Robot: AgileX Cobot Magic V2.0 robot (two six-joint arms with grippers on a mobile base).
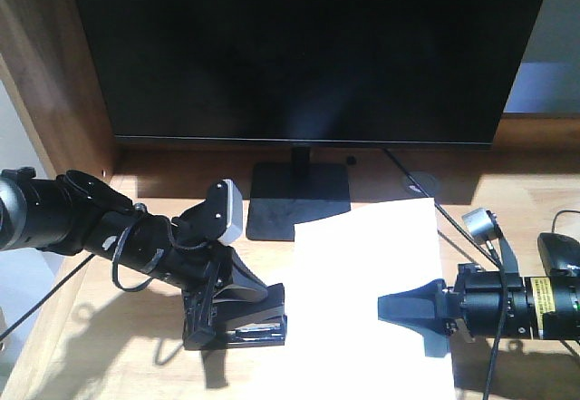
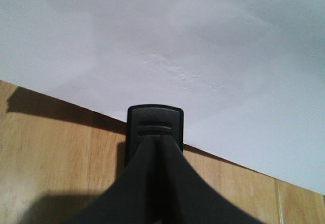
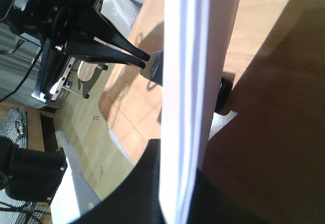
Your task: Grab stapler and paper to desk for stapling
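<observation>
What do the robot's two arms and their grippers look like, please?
Both arms are black and tubular. The left arm carries a looped black cable and a grey camera housing by the left gripper. The right arm bears a yellow label, a small grey camera and a thin dark cable. The right gripper has flat, black, wedge-shaped fingers.

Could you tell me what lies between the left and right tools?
The paper, clamped in the right tool, spans the stretch to the left tool; front view.
</observation>
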